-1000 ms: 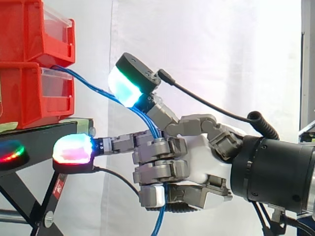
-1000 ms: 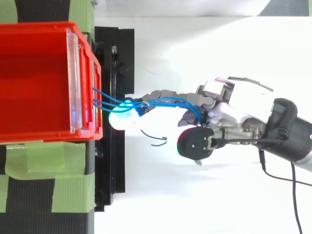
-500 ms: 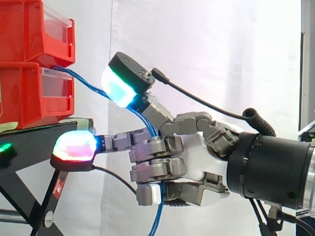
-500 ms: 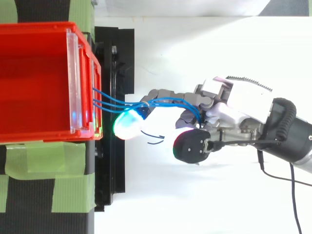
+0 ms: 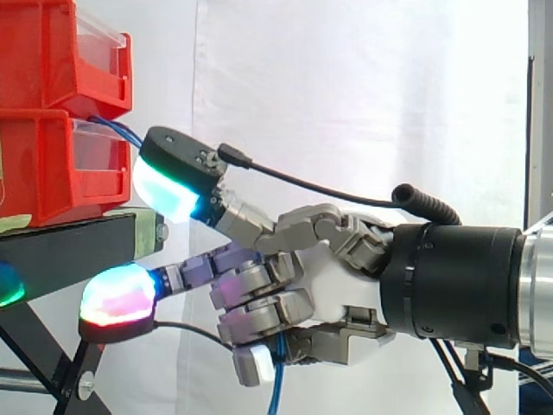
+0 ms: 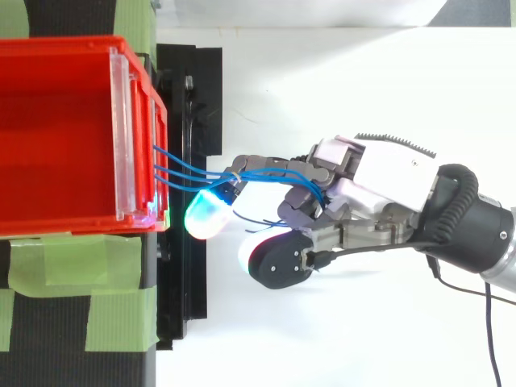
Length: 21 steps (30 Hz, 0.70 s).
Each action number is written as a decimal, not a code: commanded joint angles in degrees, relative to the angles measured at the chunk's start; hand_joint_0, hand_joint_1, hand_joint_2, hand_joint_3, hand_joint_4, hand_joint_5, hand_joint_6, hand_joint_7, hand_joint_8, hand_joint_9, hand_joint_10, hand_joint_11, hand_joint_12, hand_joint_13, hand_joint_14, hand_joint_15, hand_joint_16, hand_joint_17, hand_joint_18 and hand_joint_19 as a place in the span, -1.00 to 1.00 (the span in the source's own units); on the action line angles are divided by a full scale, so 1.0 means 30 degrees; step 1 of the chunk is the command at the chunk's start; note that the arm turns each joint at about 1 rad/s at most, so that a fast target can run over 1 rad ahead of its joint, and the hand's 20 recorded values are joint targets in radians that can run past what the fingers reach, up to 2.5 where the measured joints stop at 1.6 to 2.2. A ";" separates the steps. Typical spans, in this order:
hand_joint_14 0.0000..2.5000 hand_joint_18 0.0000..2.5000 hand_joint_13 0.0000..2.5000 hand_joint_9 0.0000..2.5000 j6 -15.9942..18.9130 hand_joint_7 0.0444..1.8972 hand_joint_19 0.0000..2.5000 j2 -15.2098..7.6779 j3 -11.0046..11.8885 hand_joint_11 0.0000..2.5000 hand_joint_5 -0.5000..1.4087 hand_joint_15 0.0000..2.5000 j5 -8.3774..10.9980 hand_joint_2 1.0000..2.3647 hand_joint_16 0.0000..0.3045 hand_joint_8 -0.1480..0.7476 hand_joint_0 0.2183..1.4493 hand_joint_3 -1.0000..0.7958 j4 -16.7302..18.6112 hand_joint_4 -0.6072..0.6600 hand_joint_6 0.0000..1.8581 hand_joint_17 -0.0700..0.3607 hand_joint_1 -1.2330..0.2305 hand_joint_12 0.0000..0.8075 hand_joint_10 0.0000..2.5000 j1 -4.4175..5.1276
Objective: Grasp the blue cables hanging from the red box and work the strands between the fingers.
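Note:
Thin blue cables point(image 6: 193, 170) leave the front of the lower red bin point(image 5: 52, 164) and run right into my hand point(image 6: 387, 173). In the side view they come out of the bin point(image 5: 117, 128), pass behind the thumb and hang down below the curled fingers point(image 5: 276, 385). My hand point(image 5: 346, 277) is shut on the blue cables, which run between its curled fingers. One finger stays stretched toward the stand, its pad point(image 5: 117, 298) glowing red and magenta. The thumb reaches up to the left, its cyan-green pad point(image 5: 168, 186) close to the bin front.
Two red bins are stacked on a black stand point(image 5: 69, 246) with slanted legs. Green tape point(image 6: 72, 266) covers the stand top beside the bin point(image 6: 56, 137). A white curtain hangs behind. A grey post point(image 5: 537, 112) stands at the right edge.
My hand has moved left toward the bins with the cables in it. The thumb pad swung down and left, near the bin front. The stretched finger's pad dropped lower.

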 commanded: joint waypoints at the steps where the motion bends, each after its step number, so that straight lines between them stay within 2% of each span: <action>1: 1.00 0.88 0.53 0.26 -0.0021 0.26 -0.37 -0.0001 0.0283 1.00 -0.26 0.38 -0.0034 -1.00 0.52 0.48 -0.08 -0.99 -0.1725 0.54 -0.99 0.13 -0.11 0.70 1.00 0.0015; 5: 1.00 0.88 0.53 0.26 0.0097 0.25 -0.39 -0.0001 0.0283 1.00 -0.25 0.38 -0.0297 -1.00 0.50 0.48 -0.08 -0.99 -0.1989 0.54 -0.99 0.12 -0.11 0.70 1.00 0.0074; 6: 1.00 0.88 0.53 0.26 0.0067 0.26 -0.39 -0.0001 0.0283 1.00 -0.25 0.38 -0.0590 -1.00 0.50 0.48 -0.08 -0.99 -0.2018 0.54 -0.99 0.12 -0.11 0.68 1.00 0.0074; 7: 1.00 0.88 0.53 0.26 0.0067 0.26 -0.39 -0.0001 0.0283 1.00 -0.25 0.38 -0.1235 -1.00 0.50 0.48 -0.08 -0.99 -0.2106 0.54 -0.99 0.12 -0.11 0.68 1.00 0.0074; 10: 1.00 0.88 0.53 0.26 0.0038 0.26 -0.38 -0.0001 0.0283 1.00 -0.25 0.38 -0.2260 -1.00 0.49 0.48 -0.08 -0.98 -0.2165 0.54 -0.99 0.11 -0.11 0.68 1.00 0.0044; 21: 1.00 0.88 0.52 0.26 0.0009 0.26 -0.38 -0.0001 0.0283 1.00 -0.25 0.38 -0.2319 -1.00 0.49 0.48 -0.08 -0.99 -0.2106 0.55 -0.99 0.11 -0.10 0.67 1.00 0.0044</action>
